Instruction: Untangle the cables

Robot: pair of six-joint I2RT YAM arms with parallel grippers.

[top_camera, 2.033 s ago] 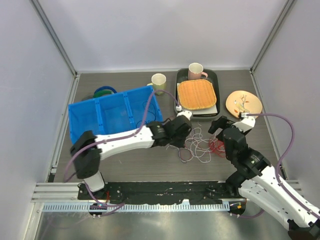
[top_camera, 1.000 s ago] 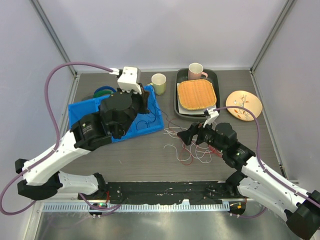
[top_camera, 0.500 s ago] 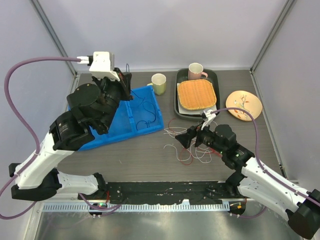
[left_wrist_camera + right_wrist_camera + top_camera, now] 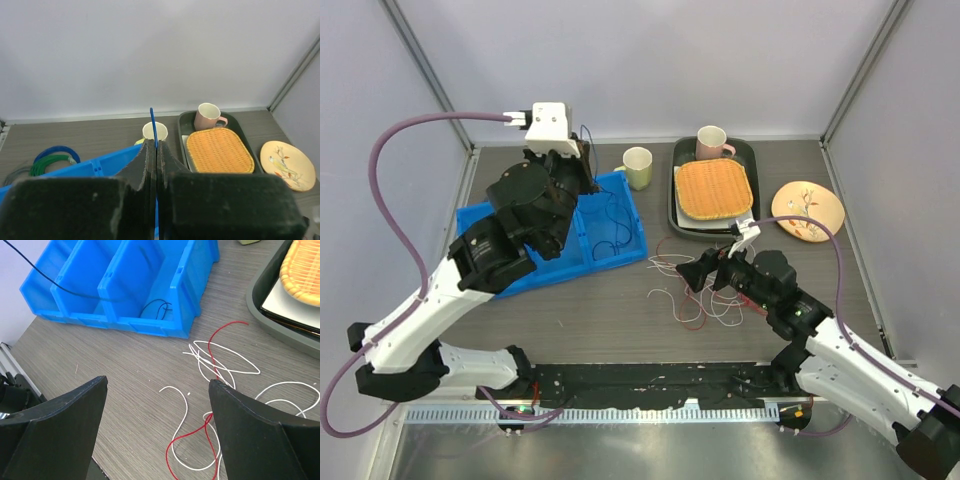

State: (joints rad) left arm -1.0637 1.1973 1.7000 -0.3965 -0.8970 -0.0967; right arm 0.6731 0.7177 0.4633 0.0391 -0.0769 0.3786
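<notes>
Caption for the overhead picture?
Left gripper holds a dark blue cable over the bin; right gripper hovers open above red and white cables.

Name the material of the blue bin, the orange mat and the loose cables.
Blue bin: moulded plastic, smooth, slightly glossy walls. Orange mat: woven fibre, perhaps rattan or plastic, from its ribbed weave. Cables: probably plastic-sheathed wire, holding springy loops.

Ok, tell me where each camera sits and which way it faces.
Top external: above and behind the bases, looking down on the table; left arm raised, right arm low.
Left wrist: up high, facing the back wall over the orange mat; shut jaws pinch a dark blue cable.
Right wrist: low, facing the red and white cables and blue bin; open jaws at the edges.
Shared: top and right wrist both show bin and cables.
</notes>
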